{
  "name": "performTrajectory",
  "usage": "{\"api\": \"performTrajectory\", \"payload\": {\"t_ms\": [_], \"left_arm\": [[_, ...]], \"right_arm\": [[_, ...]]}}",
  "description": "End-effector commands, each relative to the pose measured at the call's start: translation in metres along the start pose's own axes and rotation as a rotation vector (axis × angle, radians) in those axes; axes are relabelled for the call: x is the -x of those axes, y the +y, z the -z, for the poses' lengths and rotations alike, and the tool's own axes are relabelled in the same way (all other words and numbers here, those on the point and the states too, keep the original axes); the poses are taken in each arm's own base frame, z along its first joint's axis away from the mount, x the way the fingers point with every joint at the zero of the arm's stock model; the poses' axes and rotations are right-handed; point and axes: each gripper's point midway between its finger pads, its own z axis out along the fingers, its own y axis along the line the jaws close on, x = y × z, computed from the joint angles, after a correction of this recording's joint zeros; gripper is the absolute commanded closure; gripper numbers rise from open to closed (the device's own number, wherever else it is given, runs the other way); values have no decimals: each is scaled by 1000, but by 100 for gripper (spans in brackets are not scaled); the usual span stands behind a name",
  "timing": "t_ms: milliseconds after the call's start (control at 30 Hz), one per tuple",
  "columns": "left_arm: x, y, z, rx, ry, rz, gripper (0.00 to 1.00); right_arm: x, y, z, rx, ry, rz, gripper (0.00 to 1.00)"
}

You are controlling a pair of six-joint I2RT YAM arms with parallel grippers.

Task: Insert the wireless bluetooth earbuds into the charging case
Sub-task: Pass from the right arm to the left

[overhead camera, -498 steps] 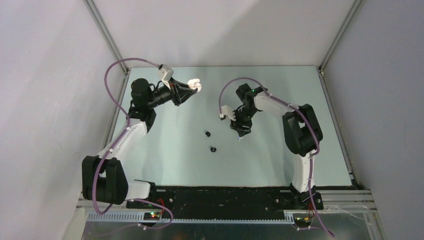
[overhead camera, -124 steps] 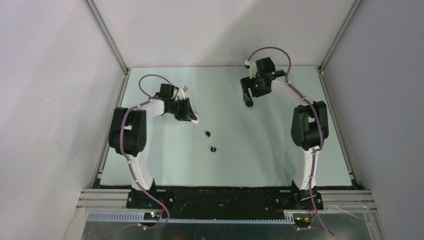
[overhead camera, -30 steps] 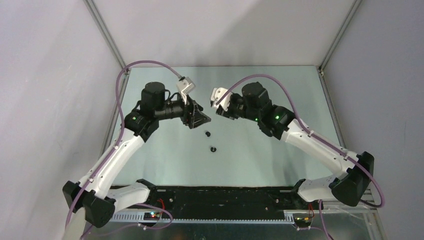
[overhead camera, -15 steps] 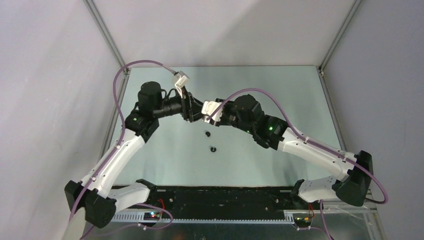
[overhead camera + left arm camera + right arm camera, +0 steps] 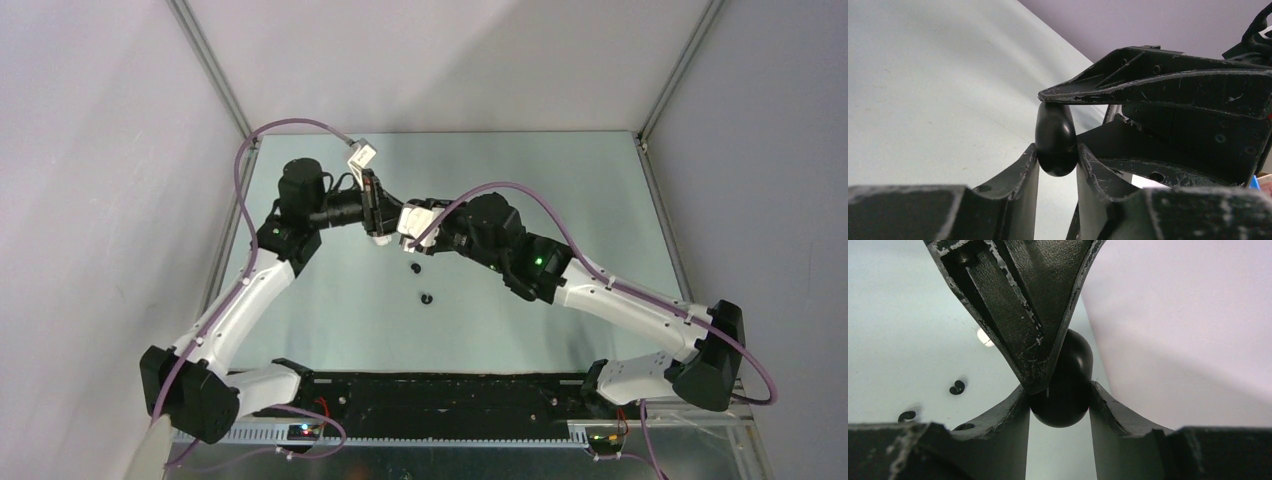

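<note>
Grippers brought together mid-air since earlier frame. Black pebble-shaped charging case (image 5: 1054, 131) pinched by left gripper (image 5: 1056, 149) and right gripper (image 5: 1058, 386), held aloft, seemingly closed. Tiny black earbud (image 5: 415, 268) and second black earbud (image 5: 427, 298) left on pale table (image 5: 330, 300); none inserted.
</note>
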Motion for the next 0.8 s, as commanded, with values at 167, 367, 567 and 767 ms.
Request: {"api": "performTrajectory", "payload": {"t_ms": [167,367,567,767], "left_arm": [[26,-9,4,-89,-56,-62,95],[18,-27,21,-157,-85,-302,100],[-12,-20,41,-201,-77,-567,100],[-11,-3,50,-173,-90,-698,100]], "right_arm": [[23,-19,7,-65,-86,-67,62],[25,-15,41,183,-46,-358,12],[28,-16,65,516,-45,-700,14],[38,-7,51,607,-162,-607,18]]}}
